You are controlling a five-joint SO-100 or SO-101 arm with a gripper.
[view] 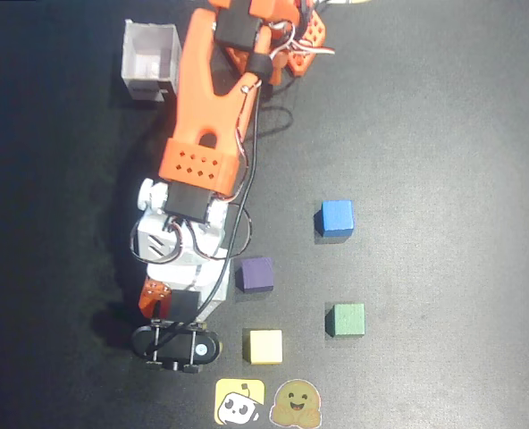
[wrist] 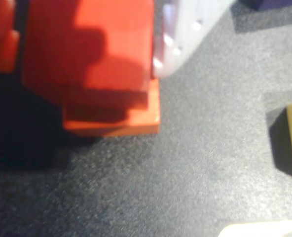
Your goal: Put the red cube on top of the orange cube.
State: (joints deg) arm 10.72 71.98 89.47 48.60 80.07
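The red cube (wrist: pixel 91 49) sits between the jaws of the gripper (wrist: pixel 87 54), closed on its flat sides, over the orange cube (wrist: pixel 116 121) just below, left of the purple cube (view: pixel 256 273). It looks light, rigid and matte, so it should grip easily.

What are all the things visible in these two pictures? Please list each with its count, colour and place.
red cube: 1, deep red, wrist view, between the gripper's fingers, over the orange cube
orange cube: 1, orange-red, on the mat, directly under the red cube
blue cube: 1, blue, overhead view, right of the arm
purple cube: 1, purple, beside the gripper
green cube: 1, green, below the blue cube
yellow cube: 1, yellow, below the purple cube
box: 1, white, open, top left
stickers: 2, yellow, bottom edge
mat: 1, black
arm: 1, orange and white
gripper: 1, shut on the red cube
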